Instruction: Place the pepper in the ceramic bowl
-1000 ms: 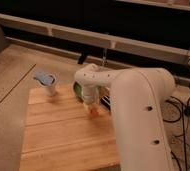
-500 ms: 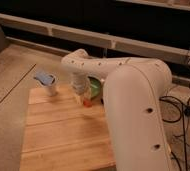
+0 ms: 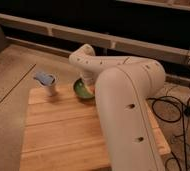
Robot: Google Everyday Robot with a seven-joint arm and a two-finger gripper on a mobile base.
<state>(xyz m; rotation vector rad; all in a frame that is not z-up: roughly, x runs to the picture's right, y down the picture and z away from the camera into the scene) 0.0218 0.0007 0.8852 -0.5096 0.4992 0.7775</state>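
The green ceramic bowl (image 3: 80, 90) sits at the far middle of the wooden table (image 3: 63, 132), partly covered by my arm. My gripper (image 3: 88, 85) hangs right over the bowl's right half, at the end of the big white arm (image 3: 123, 95) that reaches in from the front right. A bit of the pepper shows just under the gripper; the gripper and wrist cover the rest.
A pale cup with a blue cloth (image 3: 47, 83) stands on the table's far left, just left of the bowl. Black cables (image 3: 175, 107) lie on the floor to the right. A wall with a ledge (image 3: 113, 40) runs behind the table.
The gripper moved from above the table's middle up and back to over the bowl. An orange-red piece showed under it earlier and still shows a little.
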